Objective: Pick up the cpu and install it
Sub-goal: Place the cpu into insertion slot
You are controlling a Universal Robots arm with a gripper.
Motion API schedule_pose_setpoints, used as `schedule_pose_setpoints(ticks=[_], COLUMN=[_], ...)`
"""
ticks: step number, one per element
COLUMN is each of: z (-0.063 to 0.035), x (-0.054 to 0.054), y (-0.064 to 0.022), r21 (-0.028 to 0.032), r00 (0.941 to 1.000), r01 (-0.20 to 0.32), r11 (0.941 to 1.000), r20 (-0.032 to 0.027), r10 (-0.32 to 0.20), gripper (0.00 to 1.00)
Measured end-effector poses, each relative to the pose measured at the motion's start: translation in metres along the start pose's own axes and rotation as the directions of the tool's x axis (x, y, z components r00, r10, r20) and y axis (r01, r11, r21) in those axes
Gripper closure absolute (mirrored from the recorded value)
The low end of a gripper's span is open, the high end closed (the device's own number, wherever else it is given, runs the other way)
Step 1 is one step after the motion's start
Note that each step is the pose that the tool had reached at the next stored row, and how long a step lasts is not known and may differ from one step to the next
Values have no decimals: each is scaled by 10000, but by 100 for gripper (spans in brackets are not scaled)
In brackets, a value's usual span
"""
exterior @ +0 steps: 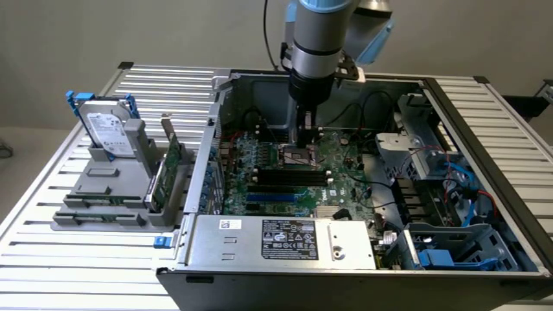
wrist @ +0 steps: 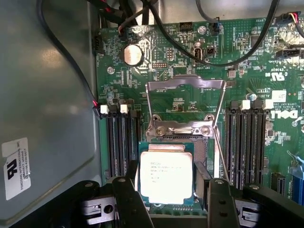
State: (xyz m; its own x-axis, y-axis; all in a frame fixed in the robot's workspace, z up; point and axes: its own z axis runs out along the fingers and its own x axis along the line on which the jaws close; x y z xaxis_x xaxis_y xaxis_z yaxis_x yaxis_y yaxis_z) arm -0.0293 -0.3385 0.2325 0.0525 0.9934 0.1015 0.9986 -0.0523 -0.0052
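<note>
Cpu (wrist: 166, 175) gripped between the fingers (wrist: 128, 204) over the open socket (wrist: 200, 151)

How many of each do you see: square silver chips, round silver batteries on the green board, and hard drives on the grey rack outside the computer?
cpu: 1
round battery: 1
hard drive: 1
Total: 3

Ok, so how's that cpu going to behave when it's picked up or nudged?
The cpu looks like a stiff flat plate, so it probably won't flex. Its shiny metal top may be slippery, and thin edges give the tool little to hold. Flat and square, it shouldn't roll.
</note>
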Motion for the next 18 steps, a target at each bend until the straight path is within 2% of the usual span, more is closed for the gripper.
schedule_pose_setpoints(ticks=[3, 5, 11, 13, 16, 18], z=[14, 23, 74, 92, 109, 118], x=[-2, -3, -13, -16, -18, -22], y=[-8, -16, -102, -118, -123, -125], r21=[62, 82, 53, -17, -199, -291], r00=[9999, 9997, 9995, 9995, 9994, 9993], r01=[-136, -202, -253, -246, -227, -217], r11=[9999, 9998, 9997, 9997, 9995, 9993], r20=[62, 115, 197, 222, 269, 303], r10=[136, 201, 252, 246, 233, 226], gripper=[45, 45, 45, 45, 45, 45])
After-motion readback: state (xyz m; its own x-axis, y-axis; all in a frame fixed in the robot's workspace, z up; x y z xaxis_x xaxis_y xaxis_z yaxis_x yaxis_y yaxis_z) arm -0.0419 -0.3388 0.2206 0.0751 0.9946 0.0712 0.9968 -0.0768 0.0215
